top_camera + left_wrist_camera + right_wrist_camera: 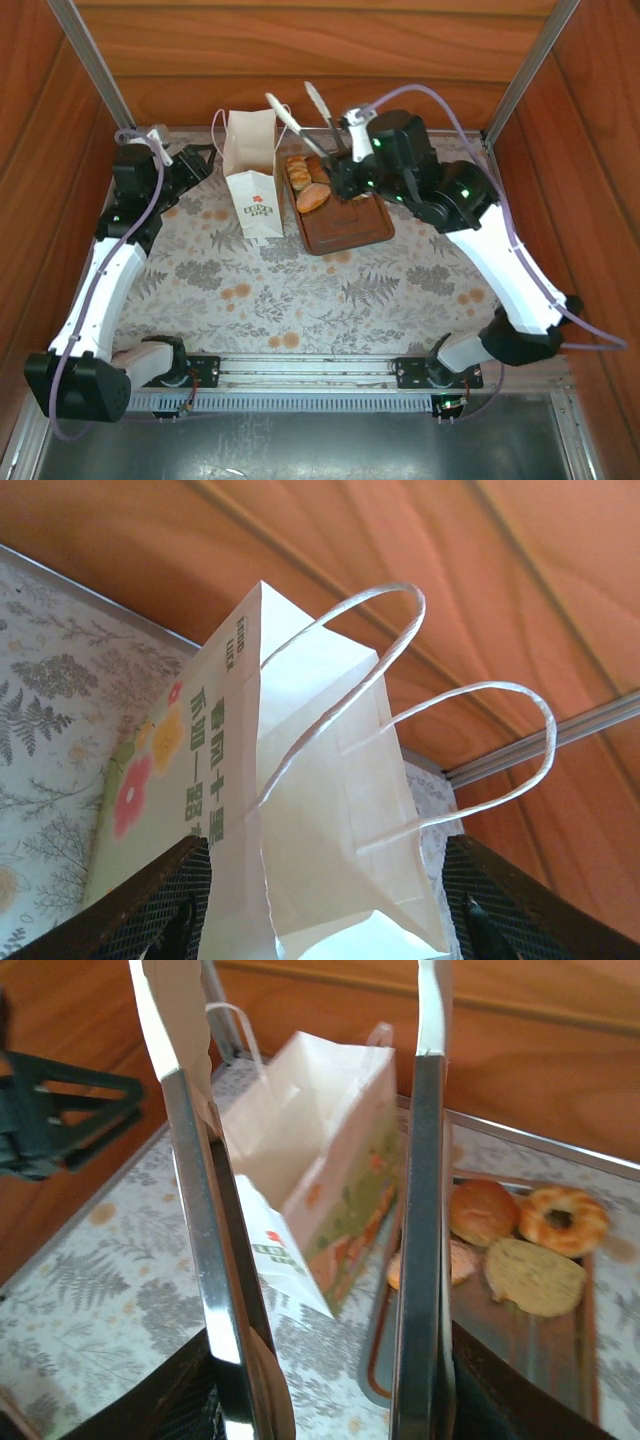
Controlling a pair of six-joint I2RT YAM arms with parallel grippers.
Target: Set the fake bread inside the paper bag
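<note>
Left pincer (pixel 330 900) stands apart, to the left of the upright paper bag (pixel 255 190) near the tabletop's (pixel 300 290) far edge. Right pincer (pixel 330 1400) clamps tongs (pixel 420 1210) (arms spread) over the tray (pixel 350 228), where the fake bread (pixel 308 185) lies just beside the bag. Near tabletop lies open.

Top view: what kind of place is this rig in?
Probably a lab test cell, not a bakery: wood-panelled walls, aluminium posts, and a floral cloth staged with toy bread and a bag.
</note>
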